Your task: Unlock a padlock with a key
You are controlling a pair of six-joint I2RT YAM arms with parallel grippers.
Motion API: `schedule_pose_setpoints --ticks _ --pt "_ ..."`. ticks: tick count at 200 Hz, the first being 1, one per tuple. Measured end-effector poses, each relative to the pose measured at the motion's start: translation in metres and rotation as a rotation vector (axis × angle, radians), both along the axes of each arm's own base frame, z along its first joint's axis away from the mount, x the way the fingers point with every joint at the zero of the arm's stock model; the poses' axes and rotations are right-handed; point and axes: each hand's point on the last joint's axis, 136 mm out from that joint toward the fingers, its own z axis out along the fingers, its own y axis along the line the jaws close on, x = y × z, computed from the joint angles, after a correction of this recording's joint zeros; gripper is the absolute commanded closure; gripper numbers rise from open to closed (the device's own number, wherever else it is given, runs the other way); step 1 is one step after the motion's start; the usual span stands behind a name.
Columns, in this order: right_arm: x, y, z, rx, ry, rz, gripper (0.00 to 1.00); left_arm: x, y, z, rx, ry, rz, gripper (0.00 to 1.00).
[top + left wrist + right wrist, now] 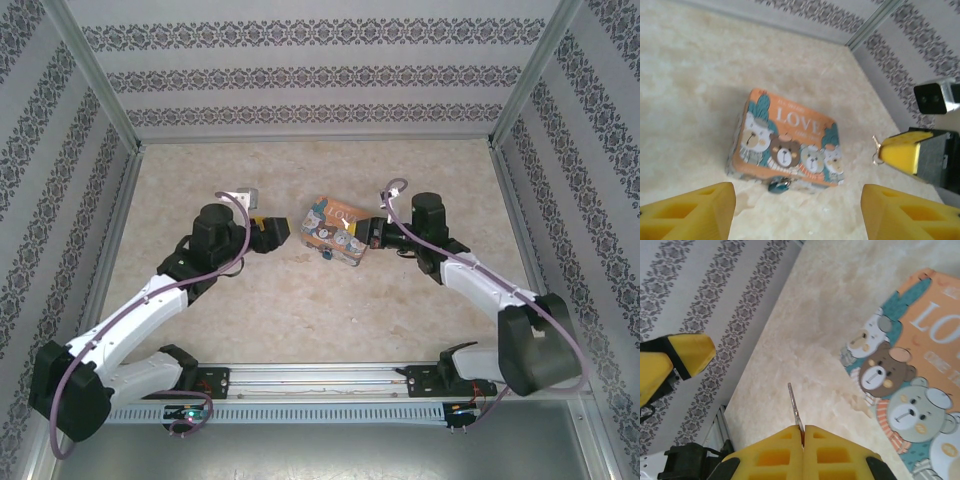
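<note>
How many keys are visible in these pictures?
1. The thin dull-metal key sticks out from the shut yellow jaws of the right gripper, above the right part of the orange LOVE tin box, not touching it. Another could be hidden behind the box.

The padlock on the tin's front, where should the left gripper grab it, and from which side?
Likely the padlock's teal body, approached from the bare table in front of the tin. It sits against the tin's front wall, so only that side is free, and the open left gripper faces it.
</note>
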Motion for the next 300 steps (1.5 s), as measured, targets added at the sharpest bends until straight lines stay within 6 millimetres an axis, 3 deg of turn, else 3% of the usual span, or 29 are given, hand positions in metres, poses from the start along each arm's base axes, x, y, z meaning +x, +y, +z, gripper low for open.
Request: schedule_pose_setpoints --ticks 32,77,115,154,186,300 --pt "0.005 0.0 -0.032 -0.007 0.115 0.006 1.0 -0.001 -0.005 -0.029 0.018 0.079 -0.011 0.33" --pt "0.019 0.002 -0.057 -0.007 0.197 -0.006 1.0 -0.006 -0.035 -0.058 0.032 0.117 -0.102 0.33" --pt "0.028 0.005 -0.059 -0.003 0.19 -0.008 1.0 -0.012 -0.049 -0.082 0.053 0.117 -0.144 0.32" --pt "0.037 0.006 -0.067 -0.01 0.199 -0.015 1.0 -0.006 -0.055 -0.087 0.056 0.087 -0.153 0.32" --pt "0.038 0.005 -0.08 -0.024 0.225 -0.024 1.0 0.001 -0.06 -0.092 0.053 0.069 -0.157 0.32" --pt "0.037 0.005 -0.082 -0.044 0.186 -0.005 1.0 0.004 -0.078 -0.143 0.057 0.094 -0.214 0.34"
